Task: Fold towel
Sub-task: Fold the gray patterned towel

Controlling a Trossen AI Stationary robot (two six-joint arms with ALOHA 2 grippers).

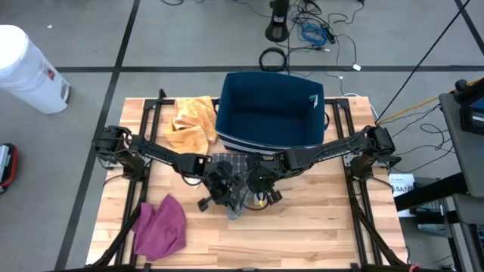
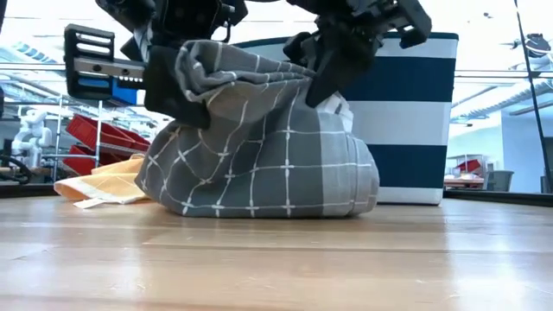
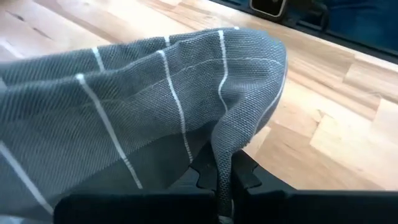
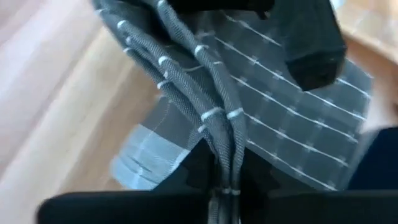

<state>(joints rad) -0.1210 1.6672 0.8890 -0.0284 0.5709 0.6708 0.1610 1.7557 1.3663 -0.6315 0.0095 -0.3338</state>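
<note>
Both grippers, left (image 1: 219, 189) and right (image 1: 257, 185), pinching grey towel (image 2: 259, 147), bin (image 1: 270, 113) seemingly empty

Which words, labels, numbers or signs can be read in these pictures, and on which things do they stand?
None can be read.
White container: a small red label, too small to read.
Navy bin: a pale mark near its corner, not legible.
White tag beside the table's right edge: print too small to read.
Grey checked towel: no text.
</note>
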